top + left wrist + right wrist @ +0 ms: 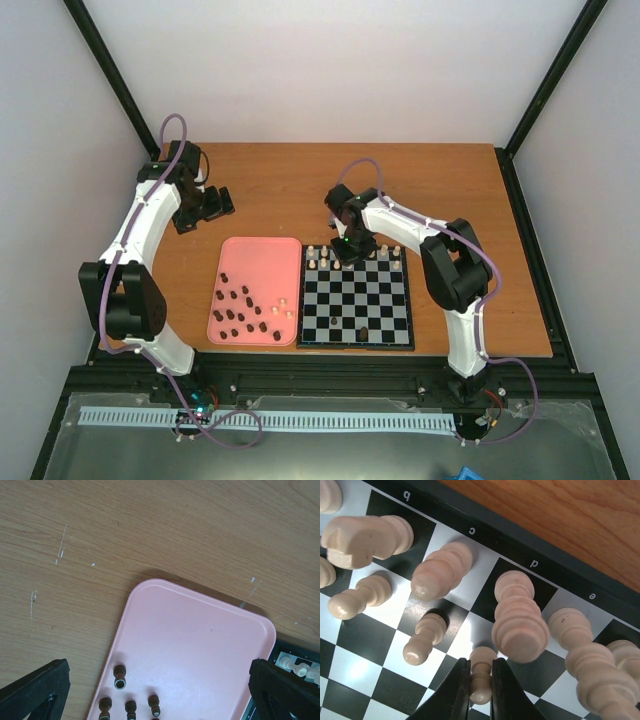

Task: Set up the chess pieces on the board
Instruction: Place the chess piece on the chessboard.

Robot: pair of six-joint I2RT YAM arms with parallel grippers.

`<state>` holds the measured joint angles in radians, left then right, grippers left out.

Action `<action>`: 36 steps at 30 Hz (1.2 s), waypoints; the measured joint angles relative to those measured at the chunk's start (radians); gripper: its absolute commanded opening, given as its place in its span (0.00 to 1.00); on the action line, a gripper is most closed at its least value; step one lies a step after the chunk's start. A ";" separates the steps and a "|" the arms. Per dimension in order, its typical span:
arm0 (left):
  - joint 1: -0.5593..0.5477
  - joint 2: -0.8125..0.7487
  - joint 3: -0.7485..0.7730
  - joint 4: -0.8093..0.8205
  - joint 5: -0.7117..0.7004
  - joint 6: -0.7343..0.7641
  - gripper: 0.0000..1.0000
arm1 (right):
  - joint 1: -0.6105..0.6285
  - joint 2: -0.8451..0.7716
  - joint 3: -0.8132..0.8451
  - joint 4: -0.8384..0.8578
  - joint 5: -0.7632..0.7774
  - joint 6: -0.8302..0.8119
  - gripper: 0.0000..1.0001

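Observation:
The checkered board (pixel 358 300) lies at mid-table with cream pieces (pixel 324 256) along its far rows and two dark pieces (pixel 362 334) near its front edge. My right gripper (pixel 347 256) hangs over the far rows, shut on a cream pawn (pixel 482 677) that stands on a white square in front of the tall piece (pixel 519 619) on the d file. Other cream pieces (pixel 441 570) stand around it. My left gripper (pixel 207 206) is open above the table, beyond the pink tray (pixel 200 650). Dark pieces (pixel 120 676) lie on the tray.
The pink tray (pixel 255 262) sits against the board's left side, holding several dark pieces (pixel 238 312) and a few cream ones (pixel 283 306). Bare wooden table (pixel 420 185) spreads behind both. Black frame posts stand at the corners.

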<state>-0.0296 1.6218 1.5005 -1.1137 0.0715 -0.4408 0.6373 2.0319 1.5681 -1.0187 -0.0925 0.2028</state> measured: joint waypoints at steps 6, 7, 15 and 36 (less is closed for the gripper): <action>0.000 0.010 0.000 0.000 -0.001 0.000 1.00 | -0.002 0.006 0.000 0.003 0.003 -0.004 0.08; 0.000 0.011 0.000 0.000 -0.001 0.000 1.00 | -0.002 0.007 0.001 0.003 0.003 -0.004 0.08; 0.000 0.013 0.000 0.000 -0.002 0.000 1.00 | -0.003 0.018 0.008 0.008 0.006 -0.004 0.08; 0.000 0.013 0.000 0.000 -0.012 0.000 1.00 | -0.003 0.024 0.013 0.003 0.005 -0.010 0.30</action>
<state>-0.0296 1.6352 1.5005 -1.1137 0.0597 -0.4408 0.6346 2.0560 1.5814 -1.0153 -0.0879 0.1928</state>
